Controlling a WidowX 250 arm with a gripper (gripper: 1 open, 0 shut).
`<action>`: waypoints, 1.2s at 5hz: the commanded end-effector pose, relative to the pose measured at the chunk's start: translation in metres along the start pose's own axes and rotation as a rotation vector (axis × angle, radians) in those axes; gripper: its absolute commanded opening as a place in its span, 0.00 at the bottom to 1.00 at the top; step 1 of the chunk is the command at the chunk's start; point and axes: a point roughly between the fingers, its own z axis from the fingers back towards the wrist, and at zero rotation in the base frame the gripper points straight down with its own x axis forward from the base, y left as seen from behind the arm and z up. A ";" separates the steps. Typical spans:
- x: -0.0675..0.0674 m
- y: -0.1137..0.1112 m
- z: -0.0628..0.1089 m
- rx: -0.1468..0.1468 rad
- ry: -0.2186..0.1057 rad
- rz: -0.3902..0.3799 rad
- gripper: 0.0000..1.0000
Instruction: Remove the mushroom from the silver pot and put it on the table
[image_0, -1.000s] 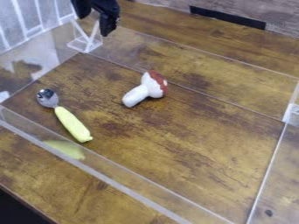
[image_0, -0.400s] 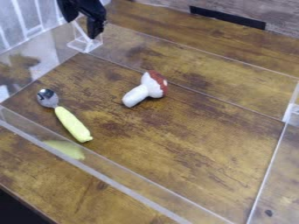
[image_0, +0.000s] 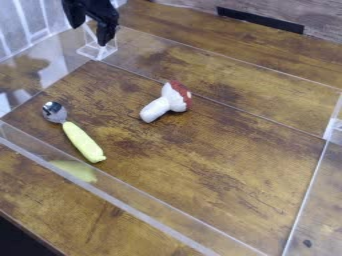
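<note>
The mushroom (image_0: 166, 102), with a white stem and a red-brown cap, lies on its side on the brown wooden table (image_0: 227, 150), near the middle. No silver pot shows in this view. My black gripper (image_0: 96, 28) hangs at the top left, far from the mushroom, up and to its left. Its fingers stand apart with nothing between them; its upper part is cut off by the frame's edge.
A spoon with a yellow handle (image_0: 83, 142) lies at the left with its silver bowl (image_0: 54, 110) at the far end. Low clear plastic walls (image_0: 160, 215) fence in the work area. A clear plastic stand (image_0: 96, 45) sits right under the gripper.
The gripper has moved to the left along the top edge and sunk slightly. The mushroom and the spoon have stayed put.
</note>
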 end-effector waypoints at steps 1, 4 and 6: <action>0.006 0.023 0.030 0.019 -0.059 0.011 1.00; 0.000 0.047 0.058 -0.003 -0.059 0.035 1.00; -0.004 0.056 0.064 0.013 -0.022 0.138 1.00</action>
